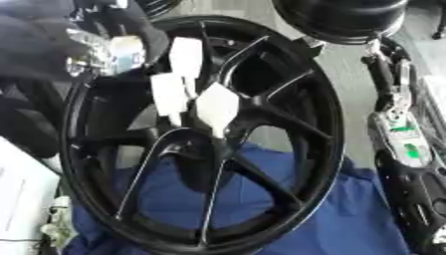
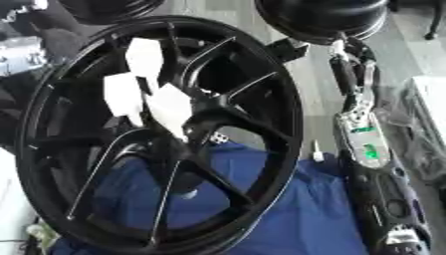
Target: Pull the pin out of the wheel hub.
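A black spoked wheel [image 1: 261,164] stands tilted and fills most of the view. At its hub [image 1: 205,124] three white flat-headed pins stick out toward me: one high [image 1: 185,54], one to the left [image 1: 168,93] and one nearest the centre [image 1: 217,108]. My left arm comes in blurred from the upper left, its silver wrist [image 1: 109,50] at the wheel's upper left rim; the left hand itself is not clearly made out. My right arm [image 2: 359,134] lies along the right side, apart from the wheel, and its hand [image 2: 392,209] sits high at the right.
A blue cloth [image 1: 348,214] lies under and behind the wheel. A white surface [image 1: 22,199] borders the lower left. Part of another black wheel [image 2: 104,10] shows at the top, with grey floor [image 2: 305,84] between the wheel and my right arm.
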You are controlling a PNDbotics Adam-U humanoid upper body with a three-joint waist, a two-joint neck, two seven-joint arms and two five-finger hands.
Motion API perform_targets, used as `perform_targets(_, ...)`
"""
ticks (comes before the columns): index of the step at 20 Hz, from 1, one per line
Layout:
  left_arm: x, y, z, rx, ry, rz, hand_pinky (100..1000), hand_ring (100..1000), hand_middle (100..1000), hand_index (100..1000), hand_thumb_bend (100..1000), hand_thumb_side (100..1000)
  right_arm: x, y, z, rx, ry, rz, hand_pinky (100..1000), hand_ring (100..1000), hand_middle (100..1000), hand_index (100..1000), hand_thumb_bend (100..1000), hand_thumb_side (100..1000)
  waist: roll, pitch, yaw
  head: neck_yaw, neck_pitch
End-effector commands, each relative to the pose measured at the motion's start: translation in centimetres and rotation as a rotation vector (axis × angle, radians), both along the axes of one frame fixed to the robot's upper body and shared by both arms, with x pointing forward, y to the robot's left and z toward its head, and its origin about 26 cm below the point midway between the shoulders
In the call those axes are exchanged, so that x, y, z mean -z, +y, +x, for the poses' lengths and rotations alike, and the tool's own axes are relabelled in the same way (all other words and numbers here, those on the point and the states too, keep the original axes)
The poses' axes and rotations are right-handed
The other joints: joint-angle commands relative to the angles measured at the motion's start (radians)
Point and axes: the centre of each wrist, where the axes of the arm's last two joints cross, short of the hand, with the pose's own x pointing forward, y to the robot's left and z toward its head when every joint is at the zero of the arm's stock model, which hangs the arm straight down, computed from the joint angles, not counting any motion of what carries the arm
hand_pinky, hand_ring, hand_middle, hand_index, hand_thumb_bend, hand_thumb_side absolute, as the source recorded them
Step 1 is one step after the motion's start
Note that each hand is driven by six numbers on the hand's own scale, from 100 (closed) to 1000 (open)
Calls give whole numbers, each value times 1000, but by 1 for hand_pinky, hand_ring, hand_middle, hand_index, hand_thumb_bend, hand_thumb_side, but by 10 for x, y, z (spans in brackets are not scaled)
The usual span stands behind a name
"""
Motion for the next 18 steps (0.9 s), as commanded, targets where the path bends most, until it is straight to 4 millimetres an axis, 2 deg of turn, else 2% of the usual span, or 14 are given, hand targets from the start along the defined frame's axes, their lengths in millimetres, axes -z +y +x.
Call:
perform_targets(1, -5, -4, -5, -125, 210, 129, 753, 757, 706, 783, 259, 830, -12, -7, 0, 10, -23, -33, 839, 689, 731, 827, 206, 571, 1, -33, -1, -13, 4)
perform_targets(5, 0, -11, -1, -118, 223, 175, 766, 768, 722, 797, 292, 824, -13, -6, 0, 10, -27, -30, 839, 688, 730, 827, 204, 573, -1, -32, -3, -30, 8)
perform_targets(9, 5, -13, 9, -131, 204, 189, 779, 778, 735, 804, 321, 787, -13, -6, 0, 8, -25, -29, 839, 688, 730, 827, 202, 576, -3, -29, -5, -23, 9)
perform_targets(11, 6, -12, 14, -144, 182, 194, 788, 782, 741, 805, 344, 711, -13, -5, 0, 7, -25, -27, 839, 687, 730, 827, 199, 578, -5, -28, -6, -15, 9)
perform_targets(13, 6, -10, 17, -150, 151, 197, 795, 785, 743, 803, 369, 592, -13, -5, 1, 6, -23, -28, 839, 688, 729, 826, 198, 580, -7, -26, -5, -9, 8)
perform_targets(18, 3, -7, 19, -169, 75, 199, 801, 780, 735, 796, 416, 391, -13, -6, 1, 4, -18, -30, 839, 688, 729, 827, 198, 581, -11, -23, -4, 8, 6)
